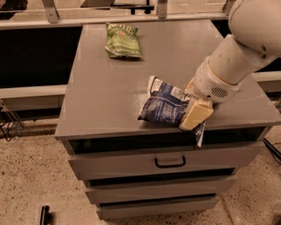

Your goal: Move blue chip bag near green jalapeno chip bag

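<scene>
Your gripper [196,115] is resting at the 3 o'clock edge of the blue chip bag [163,108], which is lying near the 6 o'clock edge of the table [107,102]. Whether it is clamping the bag, I cannot tell. The green jalapeno chip bag [123,41] is lying well apart, toward 11 o'clock. If only thin foil is being caught, the bag is risking to slide off the front edge.

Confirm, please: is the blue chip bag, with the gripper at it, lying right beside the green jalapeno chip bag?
Not beside: the camera view shows the blue chip bag, gripper at it, lying well apart from the green jalapeno chip bag.
</scene>
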{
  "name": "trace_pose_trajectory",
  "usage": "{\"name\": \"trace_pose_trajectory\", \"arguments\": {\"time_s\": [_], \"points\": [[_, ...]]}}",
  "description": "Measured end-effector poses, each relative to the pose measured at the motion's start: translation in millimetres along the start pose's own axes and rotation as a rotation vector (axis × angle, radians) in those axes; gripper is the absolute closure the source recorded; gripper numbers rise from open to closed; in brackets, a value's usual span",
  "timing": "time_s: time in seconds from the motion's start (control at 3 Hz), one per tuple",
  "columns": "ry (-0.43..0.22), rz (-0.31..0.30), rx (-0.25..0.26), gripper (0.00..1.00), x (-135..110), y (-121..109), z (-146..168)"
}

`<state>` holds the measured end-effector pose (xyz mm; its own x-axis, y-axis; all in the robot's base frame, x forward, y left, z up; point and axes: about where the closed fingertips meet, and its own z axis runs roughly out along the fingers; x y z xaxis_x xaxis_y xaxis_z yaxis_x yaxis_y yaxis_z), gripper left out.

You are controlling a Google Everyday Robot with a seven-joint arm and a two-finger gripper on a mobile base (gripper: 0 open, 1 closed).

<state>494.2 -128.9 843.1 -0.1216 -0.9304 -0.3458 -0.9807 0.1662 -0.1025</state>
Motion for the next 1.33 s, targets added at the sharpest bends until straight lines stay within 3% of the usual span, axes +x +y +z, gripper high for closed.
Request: {"name": "trace_pose_trajectory", "arguments": {"time_s": [0.67, 1.0, 1.33], "points": [[-0.033, -0.009, 0.01, 1.0, -29, -14, -39], [-0.03, -0.025, 0.081, 1.0, -47, -48, -57], [-0.03, -0.025, 0.081, 1.0, -47, -48, -57]]}}
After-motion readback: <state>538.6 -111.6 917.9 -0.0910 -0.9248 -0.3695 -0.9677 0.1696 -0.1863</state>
